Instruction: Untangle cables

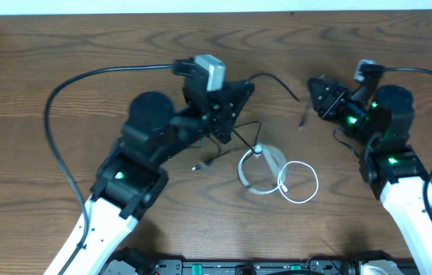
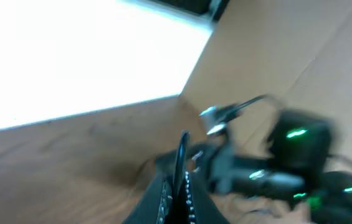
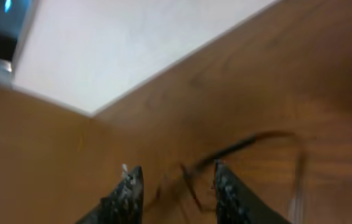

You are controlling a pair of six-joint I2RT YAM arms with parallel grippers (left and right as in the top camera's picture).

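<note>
The wooden table (image 1: 63, 46) fills the overhead view. The left arm (image 1: 135, 164) comes in from 7 o'clock and reaches to the middle of the table. The right arm (image 1: 399, 164) comes in from 5 o'clock and ends near 2 o'clock.

The left gripper (image 1: 246, 86) sits just toward 12 o'clock from the table's centre, its tip pointing to 2 o'clock. In its own blurred wrist view the fingers (image 2: 163, 199) stand almost together, and a thin dark strand rises from between them, so it appears to have the black cable pinched. The right gripper (image 1: 315, 95) points to 9 o'clock, and its fingers (image 3: 129, 193) stand partly open with nothing between the pads.

The white cable (image 1: 273, 162) lies in two joined loops on the table, toward 5 o'clock from the centre, about as far from the left gripper as from the right one. The black cable (image 1: 275, 81) arcs from the left gripper's tip toward 3 o'clock, and more of it trails under that gripper down to the white loops, crossing their upper edge. A small dark plug (image 1: 303, 121) lies at 7 o'clock from the right gripper, near it.
</note>
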